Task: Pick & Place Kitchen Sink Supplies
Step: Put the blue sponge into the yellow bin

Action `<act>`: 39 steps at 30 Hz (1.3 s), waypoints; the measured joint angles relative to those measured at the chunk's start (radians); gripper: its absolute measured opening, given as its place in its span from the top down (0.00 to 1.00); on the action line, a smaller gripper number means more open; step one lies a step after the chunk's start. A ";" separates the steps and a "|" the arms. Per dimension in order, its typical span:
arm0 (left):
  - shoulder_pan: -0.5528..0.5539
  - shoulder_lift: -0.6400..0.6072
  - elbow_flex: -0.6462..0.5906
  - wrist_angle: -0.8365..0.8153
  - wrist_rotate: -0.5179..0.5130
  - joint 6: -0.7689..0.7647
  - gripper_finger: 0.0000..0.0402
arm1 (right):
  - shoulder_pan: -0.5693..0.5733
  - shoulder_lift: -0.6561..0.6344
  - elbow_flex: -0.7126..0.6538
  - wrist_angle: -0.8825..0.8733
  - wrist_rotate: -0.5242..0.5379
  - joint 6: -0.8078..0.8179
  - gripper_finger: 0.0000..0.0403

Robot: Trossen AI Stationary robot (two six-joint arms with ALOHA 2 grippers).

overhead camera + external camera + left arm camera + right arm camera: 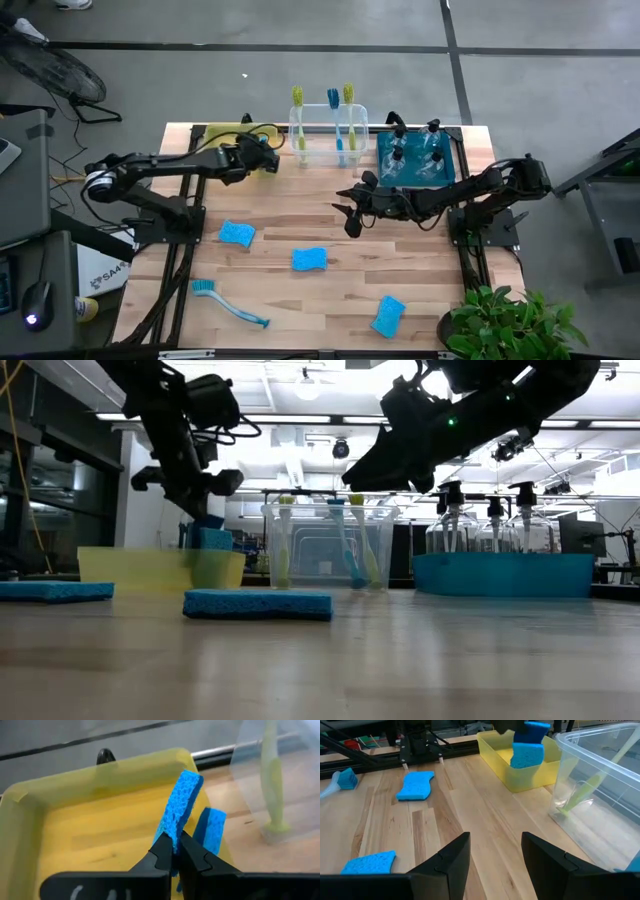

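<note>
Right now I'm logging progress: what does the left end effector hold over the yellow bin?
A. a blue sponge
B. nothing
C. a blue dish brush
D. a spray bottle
A: the left wrist view shows the left end effector shut on a blue sponge standing on edge above the yellow bin.

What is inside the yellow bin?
One blue sponge leans inside the yellow bin; the left hand holds a second sponge upright over it. The hand hides part of the bin's floor.

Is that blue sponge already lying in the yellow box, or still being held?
Still held: the left gripper pinches the sponge upright over the yellow bin.
</note>
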 joint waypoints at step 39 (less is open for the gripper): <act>0.040 0.007 -0.131 0.214 0.124 -0.044 0.78 | 0.011 0.000 0.000 -0.001 -0.004 0.016 0.57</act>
